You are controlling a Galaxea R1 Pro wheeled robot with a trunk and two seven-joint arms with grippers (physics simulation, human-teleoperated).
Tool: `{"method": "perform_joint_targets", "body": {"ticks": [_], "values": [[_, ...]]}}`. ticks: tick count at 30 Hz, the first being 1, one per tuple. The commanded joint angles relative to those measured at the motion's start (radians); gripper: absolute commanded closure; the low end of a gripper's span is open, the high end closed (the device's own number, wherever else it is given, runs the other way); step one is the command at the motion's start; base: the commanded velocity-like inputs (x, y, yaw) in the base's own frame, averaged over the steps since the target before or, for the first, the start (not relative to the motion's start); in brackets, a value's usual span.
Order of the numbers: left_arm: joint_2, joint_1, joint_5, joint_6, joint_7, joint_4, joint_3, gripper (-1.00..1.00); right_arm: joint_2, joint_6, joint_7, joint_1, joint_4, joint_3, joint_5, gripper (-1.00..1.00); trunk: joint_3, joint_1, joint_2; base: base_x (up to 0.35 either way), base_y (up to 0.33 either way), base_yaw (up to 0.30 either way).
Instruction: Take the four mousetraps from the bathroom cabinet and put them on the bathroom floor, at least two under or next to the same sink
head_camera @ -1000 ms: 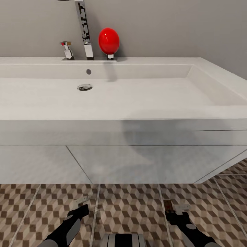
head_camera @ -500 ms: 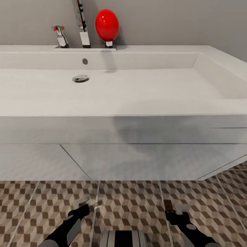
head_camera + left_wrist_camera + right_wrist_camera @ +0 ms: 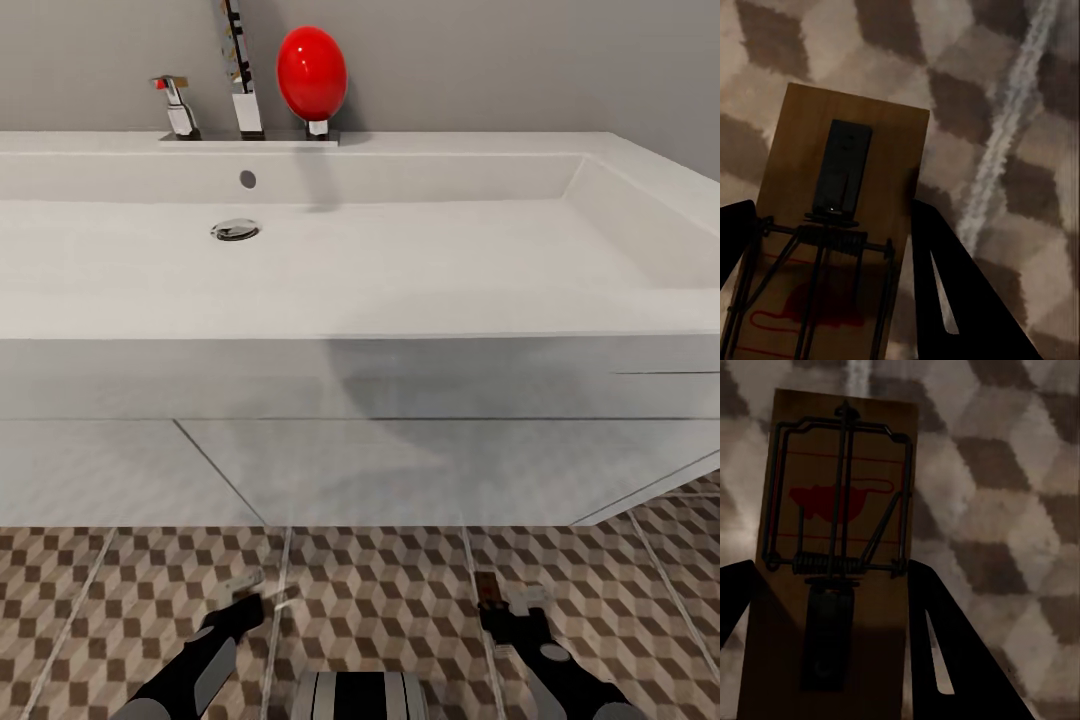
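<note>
While each hand point(image 3: 247, 590) point(image 3: 508, 605) grips a mousetrap point(image 3: 832, 225) point(image 3: 832, 547), low before sink point(image 3: 360, 250)

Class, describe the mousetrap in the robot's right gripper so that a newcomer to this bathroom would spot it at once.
Start at the wide white sink on its drawer unit, then drop to the cube-patterned floor in front. There the right gripper holds a small tan mousetrap. Unlike the left gripper's trap, its red mouse mark lies at the end away from the fingers.
</note>
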Motion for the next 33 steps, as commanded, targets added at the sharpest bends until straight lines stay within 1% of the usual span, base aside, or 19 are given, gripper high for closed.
{"method": "perform_joint_targets", "body": {"ticks": [1, 5, 10, 13, 15, 19, 22, 26, 29, 31, 33], "values": [[0.0, 0.0, 0.004, -0.002, -0.004, -0.001, -0.006, 1.0, -0.001, -0.003, 0.0, 0.0, -0.014, 0.008, -0.014, 1.0, -0.001, 0.0, 0.0, 0.0, 0.0, 0.0], [-0.003, 0.0, 0.002, 0.0, -0.014, -0.013, -0.008, 1.0, -0.001, -0.001, -0.006, 0.0, -0.06, 0.008, -0.015, 1.0, -0.001, 0.0, 0.0, 0.0, 0.0, 0.0], [0.001, 0.0, -0.003, 0.011, -0.014, -0.112, -0.009, 1.0, -0.001, 0.003, -0.009, -0.002, -0.11, 0.008, -0.015, 1.0, -0.001, 0.0, 0.0, 0.0, 0.0, 0.0], [0.003, -0.001, -0.004, 0.045, -0.013, -0.164, -0.01, 1.0, -0.001, 0.006, -0.011, -0.004, -0.149, 0.008, -0.016, 1.0, -0.001, 0.0, 0.0, 0.0, 0.0, 0.0], [0.003, -0.002, -0.005, 0.08, -0.012, -0.202, -0.01, 1.0, -0.001, 0.007, -0.012, -0.006, -0.17, 0.008, -0.017, 1.0, -0.001, 0.0, 0.0, 0.0, 0.0, 0.0], [0.004, -0.003, -0.006, 0.135, -0.012, -0.281, -0.01, 1.0, -0.001, 0.007, -0.013, -0.008, -0.18, 0.007, -0.02, 1.0, -0.001, 0.0, 0.0, 0.0, 0.0, 0.0], [0.006, -0.003, -0.006, 0.19, -0.01, -0.335, -0.01, 1.0, -0.001, 0.007, -0.013, -0.008, -0.182, 0.006, -0.023, 1.0, -0.001, 0.0, 0.0, 0.0, 0.0, 0.0], [0.006, -0.003, -0.008, 0.204, -0.006, -0.35, -0.01, 1.0, -0.003, 0.007, -0.013, -0.008, -0.182, 0.006, -0.024, 1.0, -0.001, 0.0, 0.0, 0.0, 0.0, 0.0], [0.015, -0.003, -0.016, 0.201, -0.004, -0.354, -0.009, 1.0, -0.005, 0.008, -0.013, -0.008, -0.182, 0.005, -0.024, 1.0, -0.001, 0.0, 0.0, 0.0, 0.0, 0.0], [0.019, -0.003, -0.034, 0.191, 0.0, -0.352, -0.008, 1.0, -0.005, 0.008, -0.013, -0.008, -0.182, 0.004, -0.025, 1.0, -0.001, 0.0, 0.0, 0.0, 0.0, 0.0], [0.02, -0.003, -0.064, 0.166, 0.006, -0.346, -0.003, 1.0, -0.005, 0.009, -0.013, -0.008, -0.181, 0.004, -0.025, 1.0, -0.001, 0.0, 0.0, 0.0, 0.0, 0.0]]}}
